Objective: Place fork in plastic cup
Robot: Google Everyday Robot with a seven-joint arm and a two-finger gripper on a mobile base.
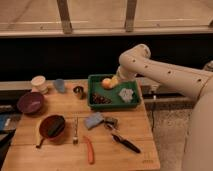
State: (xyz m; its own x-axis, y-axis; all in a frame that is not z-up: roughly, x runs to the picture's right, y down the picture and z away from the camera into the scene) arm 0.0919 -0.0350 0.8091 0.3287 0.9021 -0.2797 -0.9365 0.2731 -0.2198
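The fork lay flat on the wooden table, a thin, straight sliver of dull grey metal just at 3 o'clock of the round red bowl, pointing roughly 12 to 6. The pale blue cup, small and slightly translucent, stood well apart from it toward 11 o'clock, beside a squat cream cup. A small shiny metal cup sat between the blue cup and the green tray, a rectangular, smooth-walled tray holding a rounded yellow-orange fruit, a dark reddish heap too blurred to name, and a pale crumpled lump. A glossy purple bowl sat at the table's 9 o'clock edge.

The white arm entered from 3 o'clock, cut off by the picture's edge, and bent at a rounded elbow. The gripper hung over the tray's back edge, just at 3 o'clock of the fruit. It was largely merged with the arm's end, so I cannot tell whether it was released or clenched.
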